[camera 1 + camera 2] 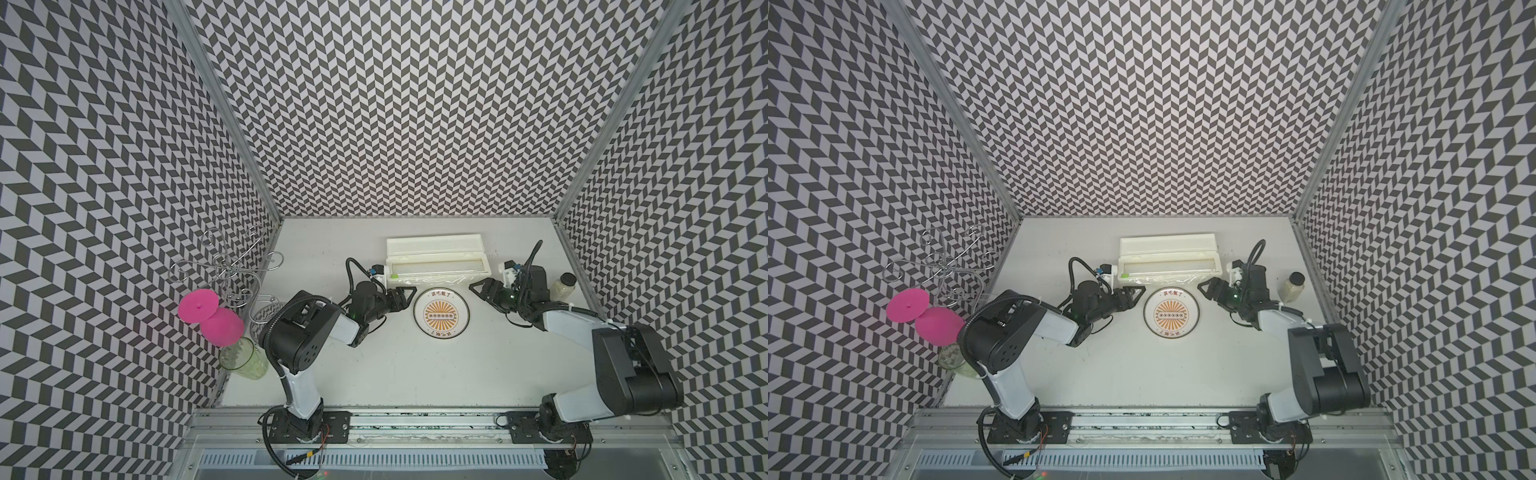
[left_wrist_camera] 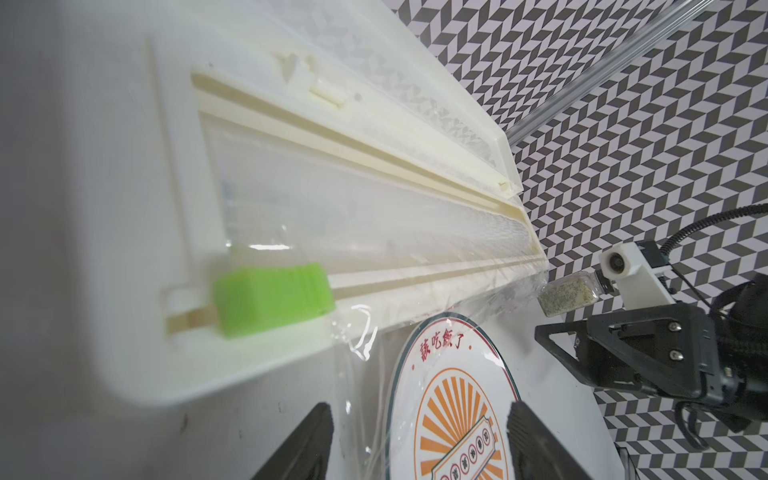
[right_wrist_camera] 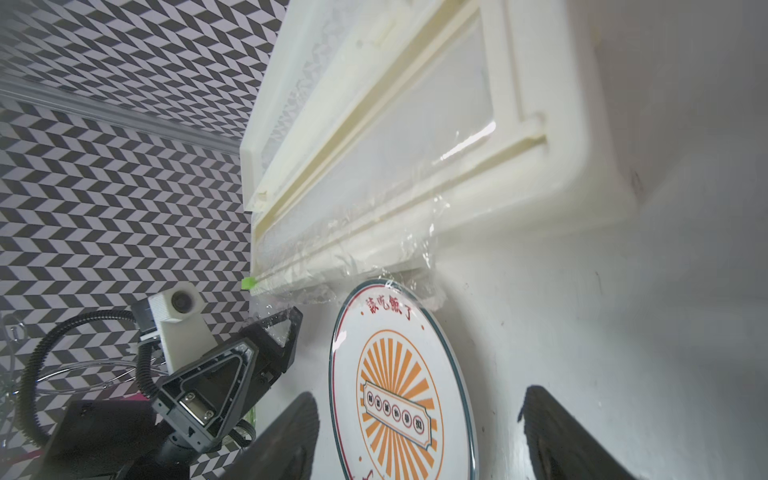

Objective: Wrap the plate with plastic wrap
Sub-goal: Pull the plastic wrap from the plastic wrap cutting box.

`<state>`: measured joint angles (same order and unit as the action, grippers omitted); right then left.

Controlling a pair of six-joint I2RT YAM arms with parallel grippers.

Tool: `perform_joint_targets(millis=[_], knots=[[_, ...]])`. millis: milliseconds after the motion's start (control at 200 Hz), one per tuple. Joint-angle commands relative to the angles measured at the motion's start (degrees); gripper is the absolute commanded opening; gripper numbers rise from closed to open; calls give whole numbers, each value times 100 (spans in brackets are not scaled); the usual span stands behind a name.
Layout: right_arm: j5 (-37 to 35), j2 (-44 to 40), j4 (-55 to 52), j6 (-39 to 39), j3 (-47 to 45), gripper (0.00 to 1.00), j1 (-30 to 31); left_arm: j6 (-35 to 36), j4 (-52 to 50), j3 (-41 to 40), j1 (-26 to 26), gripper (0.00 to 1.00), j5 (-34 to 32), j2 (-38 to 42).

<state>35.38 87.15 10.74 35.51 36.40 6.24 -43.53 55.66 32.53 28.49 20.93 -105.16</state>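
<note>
Mid-table, the plate (image 1: 441,313) sat flat and bare, just near-side of the dispenser box (image 1: 434,248), whose lid stood open toward the far wall. Plastic wrap (image 1: 432,281) spilled over the box's near edge in a loose, crinkled flap reaching the plate's far rim. From the right wrist view it seemed to lap just onto that rim. The layout made sense to me: box square to the plate, so a straight pull toward the near side should draw film across it.

My left gripper (image 1: 409,297) sat at the plate's far-left, by the box's left end and its green tab (image 2: 270,299). Its fingers (image 2: 307,440) were parted, clamped on nothing. The film's left corner lay between them and seemed to brush one tip. My right gripper (image 1: 478,291) mirrored it at far-right, also parted and empty, with the right corner just ahead and not touching as far as I could tell. One hand per corner — should hold the sheet flat, my read.

Room: the table (image 1: 415,374) near-side of the plate was bare, plenty of run for the pull. A jar (image 1: 562,284) stood close to my right wrist. The wire rack (image 1: 224,262), pink discs (image 1: 198,306) and glass (image 1: 243,359) crowded the left edge, well apart from the work. Risk — thin film bunches easily.
</note>
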Motion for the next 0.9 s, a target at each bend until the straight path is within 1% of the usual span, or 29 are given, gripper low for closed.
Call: perform_joint_targets(millis=[0,100,190,275,356,481,566,651,716,751,811,846,896], knots=[[307,410,1036,48,305,79,35,-70,480,62,17,66,46,-96],[270,838,1202,-27,504,80,35,-83,490,30,-23,61,43,-104],[339,1127,1619,83,517,79,45,-90,502,-14,-45,59,27,-107],[393,1346,1922,158,567,78,137,-136,580,-34,-78,53,38,-151],[343,1509,2085,226,592,76,223,-182,660,2,-110,47,109,-237],[352,1618,2582,465,409,71,230,-274,761,34,-188,40,172,-329],[408,1679,2962,606,309,61,229,-292,779,44,-208,37,175,-345],[389,1699,3132,640,260,46,229,-335,804,62,-227,29,222,-349],[359,1663,3179,657,204,34,228,-397,844,51,-251,26,241,-340],[371,1622,3144,656,190,28,225,-438,857,44,-263,22,243,-316],[391,1511,3123,674,113,18,213,-525,876,43,-288,12,305,-275],[404,1399,3142,743,56,15,195,-624,896,53,-307,8,360,-237],[421,1215,3135,841,10,11,181,-770,952,18,-310,6,363,-155]])
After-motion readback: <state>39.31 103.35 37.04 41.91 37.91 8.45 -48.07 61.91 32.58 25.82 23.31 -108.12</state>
